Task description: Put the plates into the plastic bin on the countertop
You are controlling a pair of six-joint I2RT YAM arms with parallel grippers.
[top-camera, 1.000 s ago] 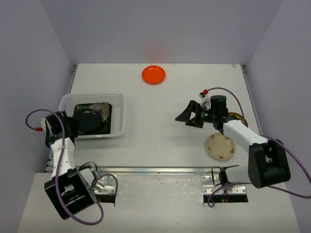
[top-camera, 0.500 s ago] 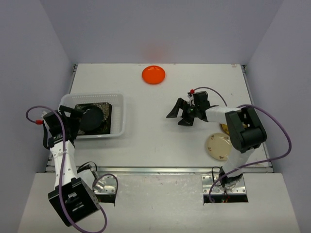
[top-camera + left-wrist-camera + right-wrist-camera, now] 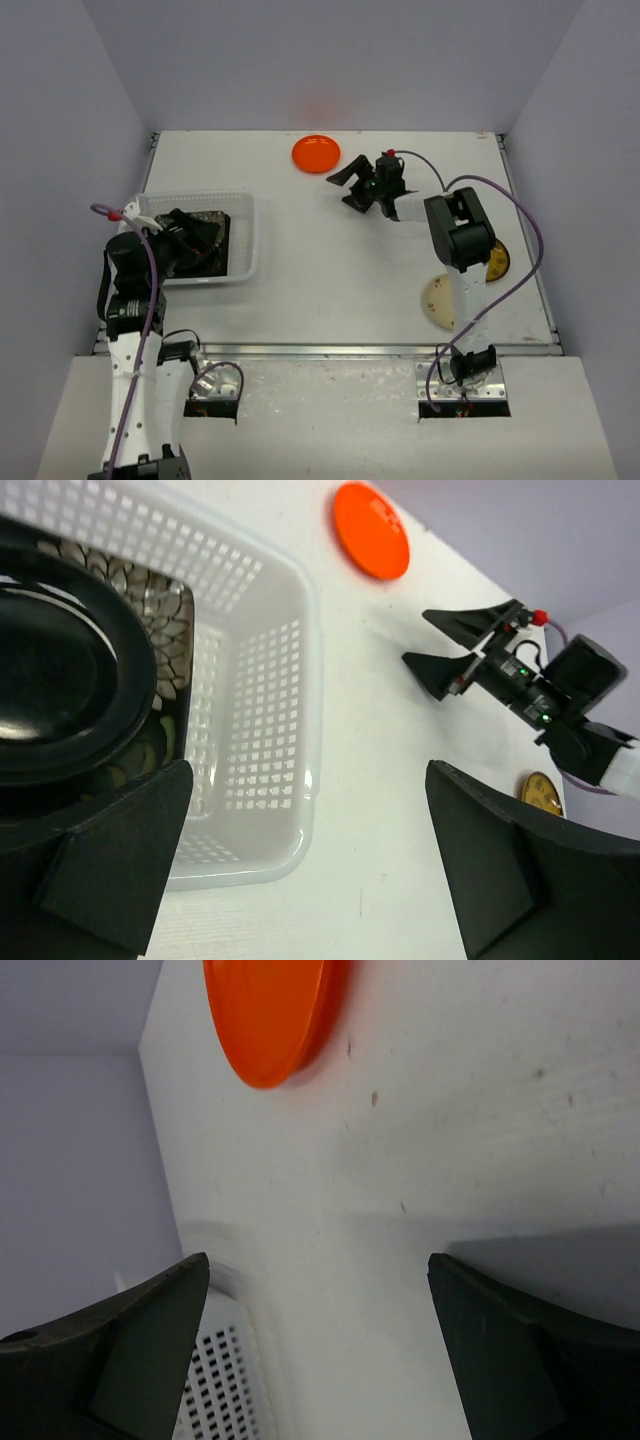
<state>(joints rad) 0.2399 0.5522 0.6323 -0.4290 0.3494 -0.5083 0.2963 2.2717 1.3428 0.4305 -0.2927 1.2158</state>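
Plates left out include the round orange plate (image 3: 316, 153): from the right fingers (image 3: 130, 1330), spread wide and empty, it lies just ahead on the surface (image 3: 300, 290). Left fingers (image 3: 110, 850), likewise spread and empty, hang over the plastic bin (image 3: 248, 235), well apart from that plate; the right arm is nearer.

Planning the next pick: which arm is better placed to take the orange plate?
Right. The right hand is open, empty and pointed at the orange plate, which lies just ahead of it. The left hand, also open, hangs over the bin, much farther from that plate.
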